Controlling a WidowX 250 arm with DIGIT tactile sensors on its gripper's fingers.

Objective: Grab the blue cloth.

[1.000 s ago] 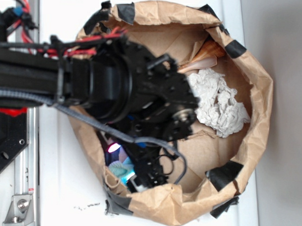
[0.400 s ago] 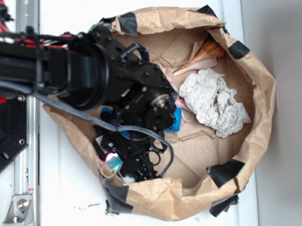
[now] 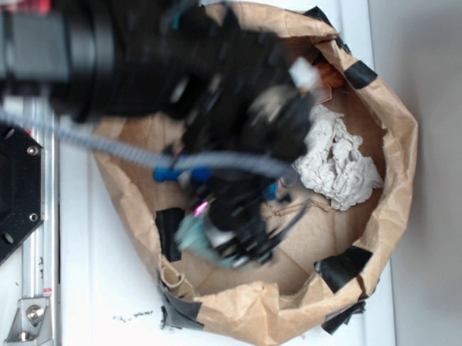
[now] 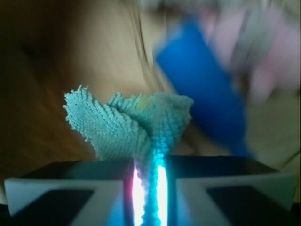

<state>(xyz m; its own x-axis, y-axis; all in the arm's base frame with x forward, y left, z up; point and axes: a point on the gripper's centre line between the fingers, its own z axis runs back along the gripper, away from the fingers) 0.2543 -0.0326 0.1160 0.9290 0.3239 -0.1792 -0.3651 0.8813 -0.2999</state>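
Note:
The blue cloth [image 4: 131, 122] is a light teal terry cloth pinched between my gripper's [image 4: 149, 183] two black-and-white fingers [image 4: 70, 188]. Its loose end fans out beyond the fingertips. In the exterior view the gripper [image 3: 229, 237] is blurred, raised over the lower left inside of the brown paper bag [image 3: 391, 148], with the teal cloth [image 3: 192, 234] hanging at its tip. The bright-blue plastic bottle [image 4: 207, 94] lies blurred behind the cloth, and in the exterior view it [image 3: 178, 173] shows partly under the arm.
An off-white wrinkly cloth [image 3: 334, 161] lies at the right inside the bag. Black tape patches [image 3: 341, 266] mark the bag's rim. A black mounting plate [image 3: 10, 196] and metal rail [image 3: 33, 303] stand at the left on the white table.
The arm has swung up and to the right, lifting out of the bag's lower left corner. The teal cloth has come up with the gripper. The view is motion-blurred.

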